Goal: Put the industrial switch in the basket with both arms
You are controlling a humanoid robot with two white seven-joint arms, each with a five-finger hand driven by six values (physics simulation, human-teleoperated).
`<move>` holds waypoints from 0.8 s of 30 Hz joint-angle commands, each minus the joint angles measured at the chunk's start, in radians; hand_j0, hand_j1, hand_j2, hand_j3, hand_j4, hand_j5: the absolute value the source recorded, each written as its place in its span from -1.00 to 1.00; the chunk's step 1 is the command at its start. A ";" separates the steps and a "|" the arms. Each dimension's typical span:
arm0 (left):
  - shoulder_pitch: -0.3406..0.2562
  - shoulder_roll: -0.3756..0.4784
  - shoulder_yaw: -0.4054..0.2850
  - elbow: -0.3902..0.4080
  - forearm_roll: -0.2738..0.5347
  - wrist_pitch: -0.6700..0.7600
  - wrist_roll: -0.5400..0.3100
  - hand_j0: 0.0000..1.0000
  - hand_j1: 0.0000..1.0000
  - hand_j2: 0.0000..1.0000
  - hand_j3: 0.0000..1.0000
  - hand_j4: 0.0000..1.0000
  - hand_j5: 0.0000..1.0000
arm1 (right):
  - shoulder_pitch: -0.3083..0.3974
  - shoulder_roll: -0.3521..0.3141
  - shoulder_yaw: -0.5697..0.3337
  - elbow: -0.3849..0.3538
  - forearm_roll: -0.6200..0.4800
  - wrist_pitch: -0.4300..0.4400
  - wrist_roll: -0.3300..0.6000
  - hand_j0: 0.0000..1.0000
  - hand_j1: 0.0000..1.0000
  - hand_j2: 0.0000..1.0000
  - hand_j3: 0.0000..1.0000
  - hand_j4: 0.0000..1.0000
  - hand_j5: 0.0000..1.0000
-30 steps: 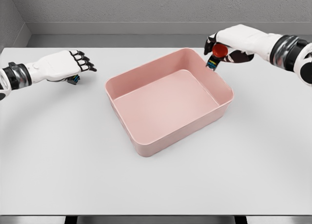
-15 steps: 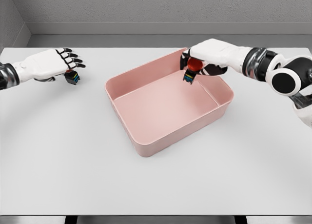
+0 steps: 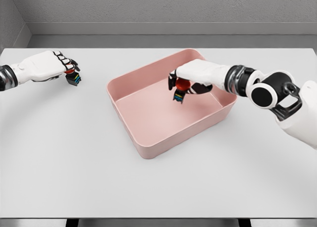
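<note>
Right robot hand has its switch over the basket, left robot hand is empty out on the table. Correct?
Not quite. The head view shows the left robot hand is not empty: it grips a second switch. The right robot hand does hold its red-capped switch over the pink basket.

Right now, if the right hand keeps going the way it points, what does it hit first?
The right hand, shut on a red-topped switch, points left over the pink basket. Going straight on, it would probably meet the basket's far-left wall first, though its height above the rim is unclear.
</note>
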 commanded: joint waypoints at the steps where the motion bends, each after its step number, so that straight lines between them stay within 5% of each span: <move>1: 0.000 0.000 -0.001 -0.002 -0.004 0.001 -0.002 -0.11 -0.11 -0.11 -0.11 -0.11 -0.11 | 0.000 0.010 0.006 0.002 0.002 0.010 0.000 0.45 0.45 0.45 0.45 0.45 0.45; 2: 0.000 0.000 -0.001 -0.002 -0.006 0.001 -0.004 -0.20 -0.20 -0.20 -0.20 -0.20 -0.20 | 0.000 0.010 0.006 0.005 0.002 0.010 0.000 0.83 0.83 0.83 0.83 0.83 0.83; 3: 0.000 0.002 -0.001 -0.005 -0.006 0.001 -0.002 -0.25 -0.25 -0.25 -0.25 -0.25 -0.25 | 0.000 0.013 0.006 0.008 0.002 0.010 0.000 0.98 0.98 0.98 0.98 0.98 0.98; 12: 0.000 0.008 0.000 -0.014 -0.006 0.001 0.004 -0.53 -0.53 -0.53 -0.53 -0.53 -0.53 | -0.018 -0.001 -0.014 0.003 0.000 0.008 0.000 0.99 0.99 0.99 0.99 0.99 0.99; 16: -0.002 0.014 0.014 -0.046 0.001 0.001 0.006 -0.63 -0.63 -0.63 -0.63 -0.63 -0.63 | -0.014 -0.055 -0.106 0.008 -0.007 0.007 0.000 0.99 0.99 0.99 0.99 0.99 0.99; 24: 0.000 0.017 0.132 -0.112 0.005 0.001 0.006 -0.63 -0.63 -0.63 -0.63 -0.63 -0.63 | 0.040 -0.127 -0.211 0.002 -0.010 -0.002 0.000 0.99 0.99 0.99 0.99 0.99 0.99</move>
